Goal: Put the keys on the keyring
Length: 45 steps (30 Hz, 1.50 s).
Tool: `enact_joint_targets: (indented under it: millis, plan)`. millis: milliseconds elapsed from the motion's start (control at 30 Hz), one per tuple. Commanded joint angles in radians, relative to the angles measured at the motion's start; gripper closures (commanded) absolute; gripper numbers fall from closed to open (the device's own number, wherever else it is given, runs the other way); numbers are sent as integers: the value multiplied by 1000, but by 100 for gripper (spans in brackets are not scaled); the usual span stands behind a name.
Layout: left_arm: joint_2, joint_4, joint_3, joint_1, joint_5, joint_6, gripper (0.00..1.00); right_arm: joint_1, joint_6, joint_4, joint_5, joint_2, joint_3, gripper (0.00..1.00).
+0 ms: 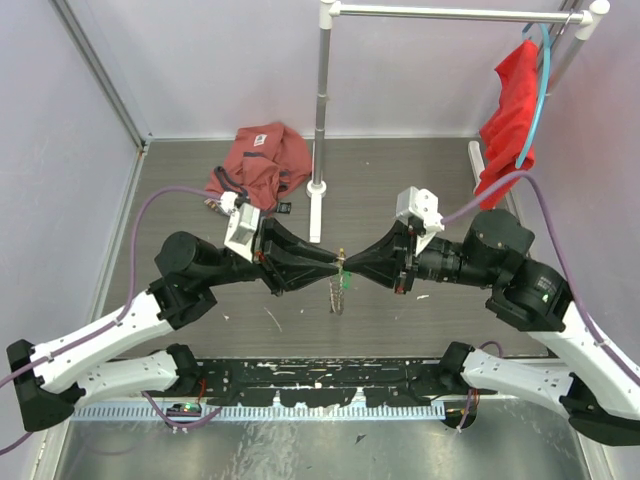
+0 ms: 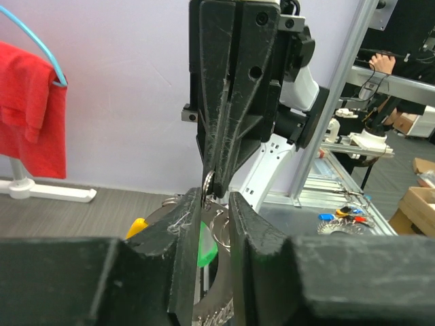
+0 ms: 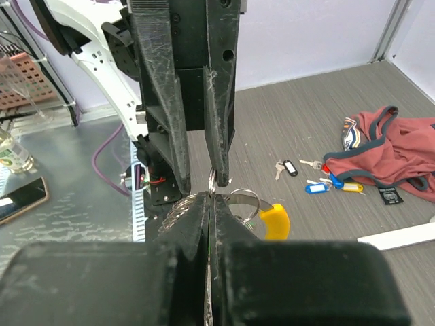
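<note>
Keyring (image 1: 338,292) hangs in mid-air above the middle of the tabletop (image 1: 420,180), at the spot where the two arms meet nose to nose. Both arms reach inward with their wrists level, so the black tapered fingers point straight at each other. The right end effector (image 3: 209,197) is clenched on the thin wire loop, which comes out from between its pressed fingertips. The left end effector (image 2: 212,204) is released: its fingers stand a little apart, with the loop and a green tag (image 2: 206,248) in the gap between them.

Below the grip the keyring carries a dense bunch of small silvery rings and a curved yellow tag (image 3: 274,221) of smooth plastic. The fingers are matte black plastic, heavily scratched. Loose keys (image 3: 326,182) with blue, yellow and black tags lie close together on the grey wood-grain surface, just beside a crumpled dark red garment (image 3: 397,146).
</note>
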Motion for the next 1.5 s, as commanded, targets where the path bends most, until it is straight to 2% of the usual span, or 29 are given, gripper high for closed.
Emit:
enact_joint_targets:
  millis: [0, 167, 300, 433, 700, 867, 1300, 1400, 1467]
  plan:
    - [-36, -163, 90, -3, 38, 99, 67, 0, -119, -241, 20, 71, 213, 99]
    - [-59, -314, 131, -2, 16, 203, 62, 0, -162, -494, 66, 163, 359, 99]
    - [-36, -416, 173, -3, -7, 251, 60, -1, -167, -565, 71, 201, 378, 99]
    - [12, -488, 216, -2, 3, 279, 59, 0, -171, -583, 71, 221, 382, 99]
    - [112, -574, 283, -4, 153, 331, 59, 0, -178, -572, 48, 223, 363, 99]
    - [137, -666, 317, -3, 141, 394, 59, 0, -181, -568, 31, 222, 357, 99]
    - [157, -657, 327, -2, 140, 391, 60, 0, -178, -524, -5, 226, 330, 99]
    - [162, -656, 330, -2, 149, 390, 67, 0, -168, -496, -2, 217, 319, 99]
    - [164, -656, 330, -3, 155, 387, 76, 0, -164, -486, -1, 215, 314, 99]
